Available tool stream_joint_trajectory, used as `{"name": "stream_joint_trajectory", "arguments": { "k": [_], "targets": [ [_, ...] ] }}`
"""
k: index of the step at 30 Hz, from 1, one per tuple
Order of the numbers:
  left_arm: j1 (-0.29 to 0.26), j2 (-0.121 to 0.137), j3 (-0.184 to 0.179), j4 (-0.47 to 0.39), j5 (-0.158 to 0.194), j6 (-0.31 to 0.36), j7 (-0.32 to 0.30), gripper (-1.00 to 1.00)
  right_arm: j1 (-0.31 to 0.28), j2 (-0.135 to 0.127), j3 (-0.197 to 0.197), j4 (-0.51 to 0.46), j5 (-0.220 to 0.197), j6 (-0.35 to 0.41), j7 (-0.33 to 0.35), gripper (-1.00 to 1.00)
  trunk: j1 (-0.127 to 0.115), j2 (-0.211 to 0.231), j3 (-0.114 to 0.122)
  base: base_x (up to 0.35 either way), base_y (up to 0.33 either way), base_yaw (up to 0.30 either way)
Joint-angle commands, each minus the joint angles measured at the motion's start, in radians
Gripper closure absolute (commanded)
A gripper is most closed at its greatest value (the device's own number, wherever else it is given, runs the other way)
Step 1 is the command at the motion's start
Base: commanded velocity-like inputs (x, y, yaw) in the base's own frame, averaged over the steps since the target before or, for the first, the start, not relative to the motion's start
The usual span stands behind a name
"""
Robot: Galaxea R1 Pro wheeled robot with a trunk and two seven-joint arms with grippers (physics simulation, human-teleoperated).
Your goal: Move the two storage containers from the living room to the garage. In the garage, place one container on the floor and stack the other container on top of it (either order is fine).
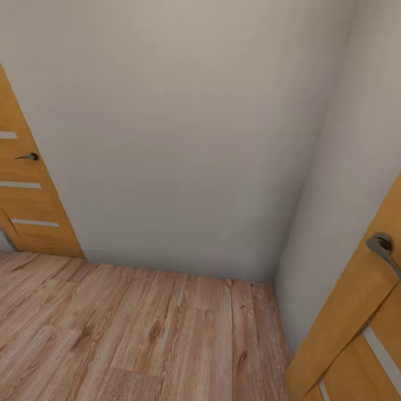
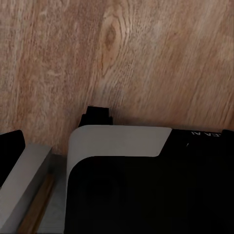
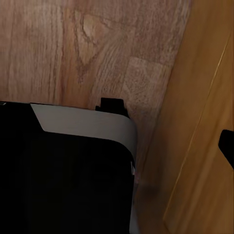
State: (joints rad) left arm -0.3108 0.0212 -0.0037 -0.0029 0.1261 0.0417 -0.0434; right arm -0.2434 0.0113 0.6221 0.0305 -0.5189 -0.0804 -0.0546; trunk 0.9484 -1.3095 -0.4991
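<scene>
The two storage containers are out of view. I face a bare corner of white walls [image 1: 184, 139] over light wood-plank flooring [image 1: 139, 334]. In the left wrist view a dark piece [image 2: 9, 151], possibly a finger of my left gripper, juts in at the frame edge above my black and white base [image 2: 146, 195]. A similar dark piece [image 3: 227, 146] sits at the edge of the right wrist view, beside my base [image 3: 63, 175]. Neither view lets me judge how the jaws stand.
An orange-brown wooden door [image 1: 28, 189] with a dark handle [image 1: 29, 157] stands at the left. A second such door [image 1: 356, 334] with a grey lever handle [image 1: 383, 248] is close on my right, and its panel [image 3: 195, 122] runs right beside my base.
</scene>
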Motion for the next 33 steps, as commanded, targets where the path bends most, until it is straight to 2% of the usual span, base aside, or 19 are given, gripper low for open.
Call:
{"name": "stream_joint_trajectory", "arguments": {
  "k": [1, 7, 33],
  "targets": [
    [-0.001, 0.0, -0.001, 0.0, 0.01, 0.004, -0.004, -1.0, -0.001, 0.001, 0.008, 0.003, -0.009, -0.006, -0.001, -1.0, 0.0, -0.001, -0.001, 0.007, 0.0, 0.268],
    [-0.001, 0.0, -0.001, 0.0, 0.01, 0.004, -0.005, -1.0, -0.001, 0.001, 0.008, 0.003, -0.009, -0.006, -0.001, -1.0, 0.0, -0.001, -0.001, 0.169, 0.0, 0.269],
    [-0.001, 0.0, -0.002, 0.0, 0.009, 0.004, -0.006, -1.0, -0.001, 0.001, 0.008, 0.003, -0.009, -0.006, -0.001, -1.0, 0.0, -0.001, -0.001, 0.313, 0.0, 0.26]
  ]
}}
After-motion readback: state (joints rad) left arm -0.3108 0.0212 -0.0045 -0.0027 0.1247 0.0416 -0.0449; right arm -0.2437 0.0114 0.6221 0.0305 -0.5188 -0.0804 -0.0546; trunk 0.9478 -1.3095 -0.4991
